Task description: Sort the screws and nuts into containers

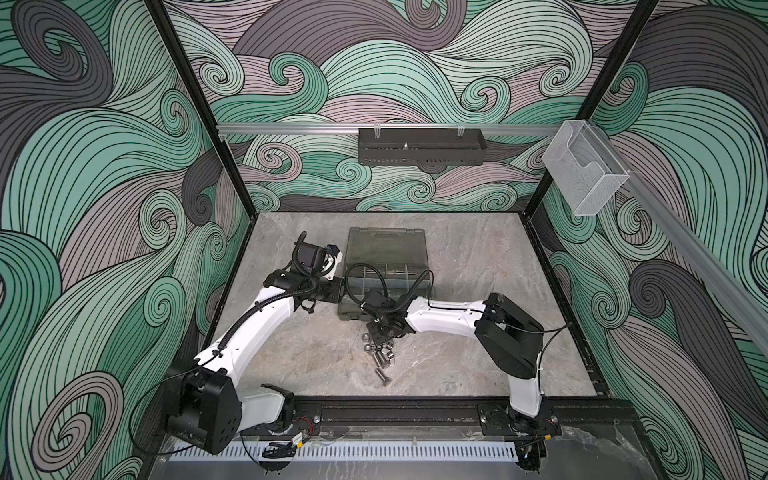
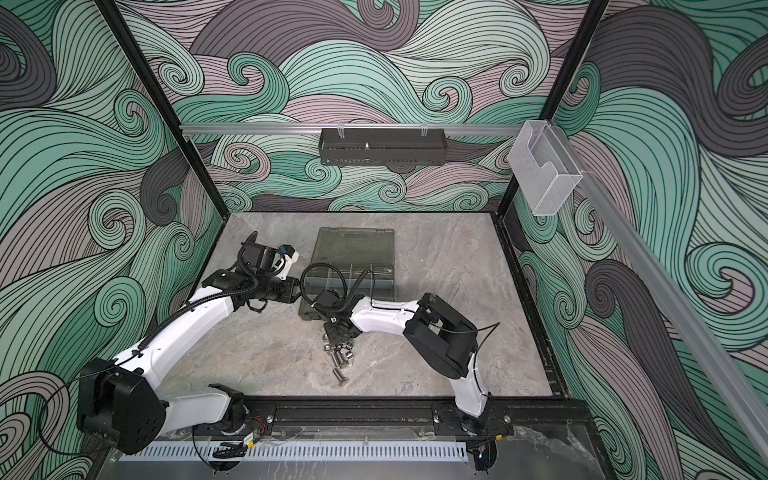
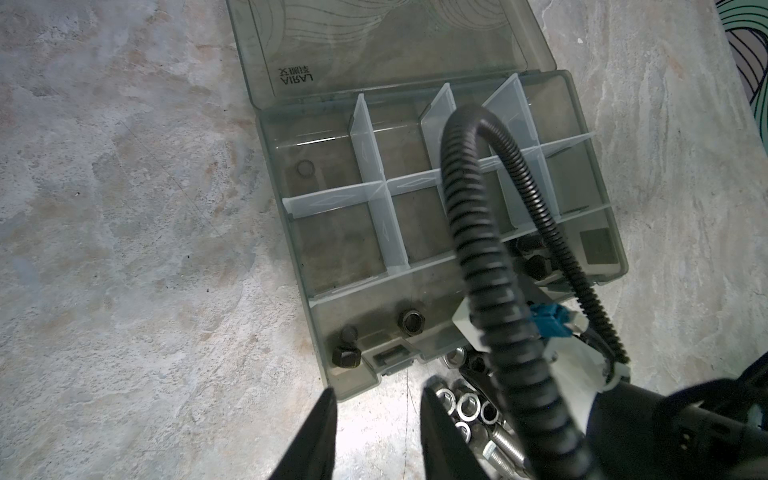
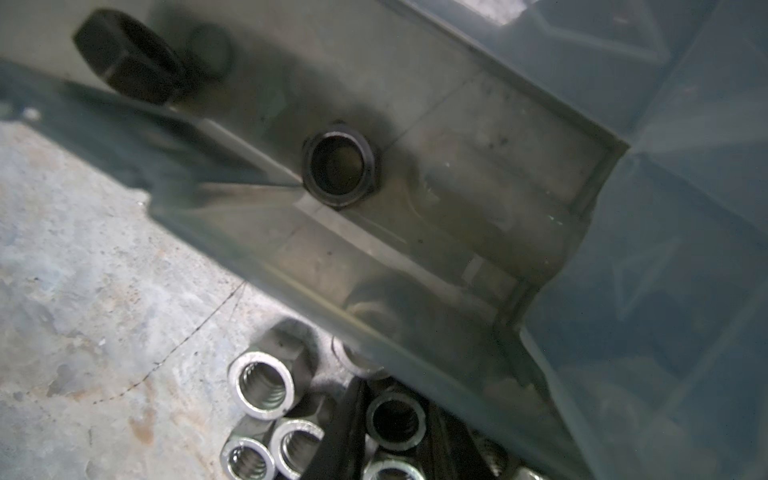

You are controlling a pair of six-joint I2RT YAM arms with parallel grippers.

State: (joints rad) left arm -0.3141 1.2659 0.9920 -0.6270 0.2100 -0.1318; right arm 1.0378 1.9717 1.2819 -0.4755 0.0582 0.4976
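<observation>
The sorting has barely begun, by my reading. The flat smoky-grey translucent plastic organiser case [image 3: 328, 241] lies open on the grey marbled table [image 1: 478, 291]. Its long front compartment holds only two black hexagonal nuts [image 3: 411, 322], set apart from each other, and a dark bolt head [image 3: 538, 266] shows farther along, half hidden. The square compartments that can be seen look bare. Nearly everything is left to do — a heap of shiny silver nuts and stubby bolts [image 1: 380, 353] sits on the table just beside the case's front wall, with one lone silver bolt [image 1: 380, 380] a little off from it. The right hand [image 4: 397, 397] is down in that heap, its fingers close on either side of a dark-bored nut [image 4: 397, 422]; whether they pinch it I cannot tell. The left hand [image 3: 379, 386] hovers spread and empty near the case's front corner. Two things stand in the way — a black corrugated cable [image 3: 478, 232] loops over the middle compartments, and neighbouring nuts crowd the chosen one. A black perforated tray [image 1: 419, 145] and a whitish wire-mesh box [image 1: 582, 174] hang on the walls, out of play.
</observation>
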